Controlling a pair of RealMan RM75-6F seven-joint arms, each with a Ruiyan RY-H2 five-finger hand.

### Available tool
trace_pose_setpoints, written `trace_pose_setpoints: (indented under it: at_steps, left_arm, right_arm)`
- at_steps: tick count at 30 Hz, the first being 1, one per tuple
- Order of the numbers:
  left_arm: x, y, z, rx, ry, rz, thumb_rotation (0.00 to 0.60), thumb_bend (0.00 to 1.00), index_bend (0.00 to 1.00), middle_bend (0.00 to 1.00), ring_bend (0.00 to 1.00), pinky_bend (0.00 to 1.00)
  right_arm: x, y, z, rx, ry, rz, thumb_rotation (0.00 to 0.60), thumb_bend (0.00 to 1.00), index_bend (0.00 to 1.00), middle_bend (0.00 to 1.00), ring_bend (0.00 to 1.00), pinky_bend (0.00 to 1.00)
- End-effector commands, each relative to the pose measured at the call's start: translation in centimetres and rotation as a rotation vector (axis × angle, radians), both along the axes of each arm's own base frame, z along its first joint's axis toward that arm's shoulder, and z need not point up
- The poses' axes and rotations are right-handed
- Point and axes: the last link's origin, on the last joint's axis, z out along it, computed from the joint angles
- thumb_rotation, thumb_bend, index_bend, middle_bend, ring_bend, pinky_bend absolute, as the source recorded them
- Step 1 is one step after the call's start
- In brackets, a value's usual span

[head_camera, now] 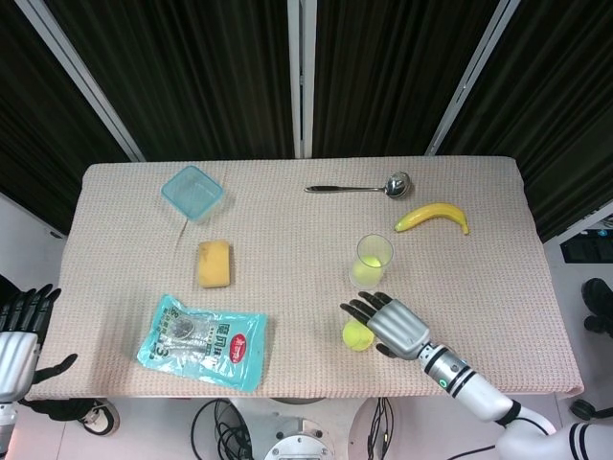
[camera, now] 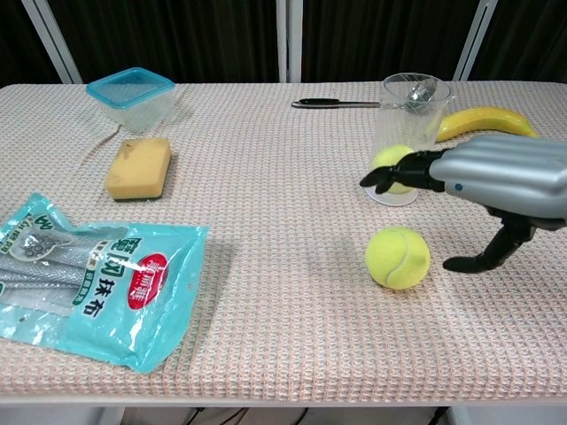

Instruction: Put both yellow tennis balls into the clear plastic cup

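Observation:
The clear plastic cup (head_camera: 373, 259) (camera: 408, 129) stands upright right of the table's middle with one yellow tennis ball (camera: 393, 167) in its bottom. The second tennis ball (head_camera: 356, 335) (camera: 398, 258) lies loose on the cloth, nearer the front edge. My right hand (head_camera: 394, 325) (camera: 496, 181) hovers open just over and to the right of that ball, fingers spread above it and thumb down beside it, not touching. My left hand (head_camera: 17, 340) hangs open off the table's left edge.
A banana (head_camera: 433, 216) and a metal spoon (head_camera: 358, 187) lie behind the cup. A blue-lidded container (head_camera: 192, 192), a yellow sponge (head_camera: 214, 264) and a teal cleaning-cloth packet (head_camera: 202, 343) occupy the left half of the table.

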Motion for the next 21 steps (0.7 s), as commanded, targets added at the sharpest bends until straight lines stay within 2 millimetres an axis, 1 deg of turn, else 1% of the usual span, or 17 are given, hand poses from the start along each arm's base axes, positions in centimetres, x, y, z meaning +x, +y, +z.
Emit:
trace_pose_setpoints:
  at_steps: [1,5,7,9,10,11,12,14,17,19,21]
  left_arm:
    - [0.0,0.1,0.0,-0.003,0.003,0.001,0.600,0.03,0.00,0.00,0.00,0.00]
    - [0.0,0.1,0.0,0.000,0.004,0.001,0.600,0.03,0.00,0.00,0.00,0.00]
    - [0.0,0.0,0.1,0.002,0.002,0.001,0.600,0.03,0.00,0.00,0.00,0.00]
    - [-0.1,0.0,0.2,0.004,0.000,0.003,0.600,0.03,0.00,0.00,0.00,0.00]
    - [-0.1,0.0,0.2,0.004,-0.001,0.005,0.600,0.03,0.00,0.00,0.00,0.00]
    - [-0.1,-0.1,0.2,0.003,-0.002,0.006,0.600,0.03,0.00,0.00,0.00,0.00]
    - [-0.2,-0.1,0.2,0.003,-0.002,0.007,0.600,0.03,0.00,0.00,0.00,0.00]
    - [-0.1,0.0,0.2,0.002,-0.002,0.005,0.600,0.03,0.00,0.00,0.00,0.00]
    - [0.0,0.0,0.2,0.003,-0.001,0.000,0.600,0.03,0.00,0.00,0.00,0.00]
    - [0.0,0.0,0.2,0.004,0.000,-0.003,0.600,0.03,0.00,0.00,0.00,0.00]
    - [0.1,0.0,0.2,0.006,0.001,-0.005,0.600,0.03,0.00,0.00,0.00,0.00]
  right_arm:
    - [-0.3,-0.1,-1.7,0.033,0.018,-0.007,0.600,0.18,0.08,0.11,0.05,0.22]
    - [-0.2,0.0,-3.0,0.049,0.016,0.000,0.600,0.18,0.06,0.11,0.05,0.23]
    - [-0.1,-0.1,-3.4,0.035,0.019,0.015,0.600,0.18,0.08,0.14,0.08,0.30]
    - [0.0,-0.1,-3.6,0.010,0.008,0.029,0.600,0.19,0.18,0.23,0.19,0.42]
    - [0.1,-0.1,-3.7,-0.005,-0.001,0.035,0.600,0.21,0.28,0.33,0.29,0.53]
    - [0.1,-0.1,-3.7,-0.014,-0.006,0.040,0.600,0.23,0.38,0.41,0.38,0.62]
    - [0.2,-0.1,-3.7,-0.024,-0.011,0.048,0.600,0.24,0.44,0.46,0.42,0.66]
    - [0.3,-0.1,-3.5,-0.046,-0.022,0.068,0.600,0.28,0.60,0.57,0.52,0.75]
    - [0.8,-0.1,-2.9,-0.076,-0.055,0.086,0.600,0.30,0.69,0.64,0.57,0.79]
    - [1.4,-0.3,-2.2,-0.098,-0.086,0.100,0.600,0.31,0.70,0.65,0.58,0.80]
    - [2.5,-0.5,-1.1,-0.132,-0.133,0.120,0.600,0.31,0.70,0.65,0.58,0.80]
